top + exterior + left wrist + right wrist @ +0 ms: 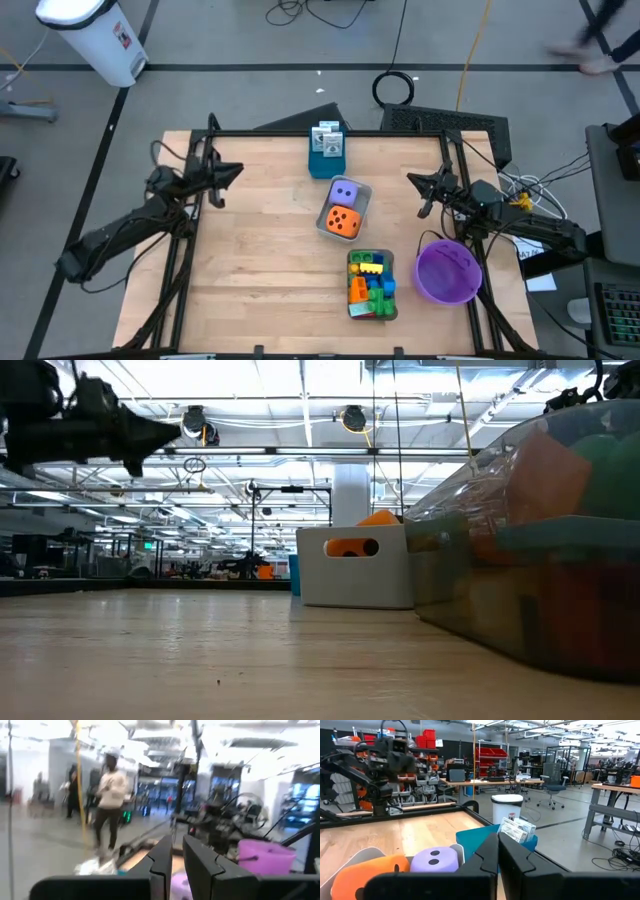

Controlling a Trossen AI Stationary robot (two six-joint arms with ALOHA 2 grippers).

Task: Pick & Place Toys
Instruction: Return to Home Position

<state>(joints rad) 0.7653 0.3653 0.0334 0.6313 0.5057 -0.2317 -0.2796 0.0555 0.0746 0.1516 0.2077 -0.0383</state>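
**Wooden table (260,250) in order, arms standing off**

At the left edge we find the left gripper (228,172) raised, fingers closed to a sliver on nothing. Mid-table, the purple die (344,192) and orange die (342,222) share a grey tray (365,196). The bricks (371,282) fill a clear tray (390,313) nearer the front. The right gripper (418,181), likewise pinched and empty, hangs near the purple bowl (447,272). We judge one hazard: a low swing by that arm could clip the bowl.
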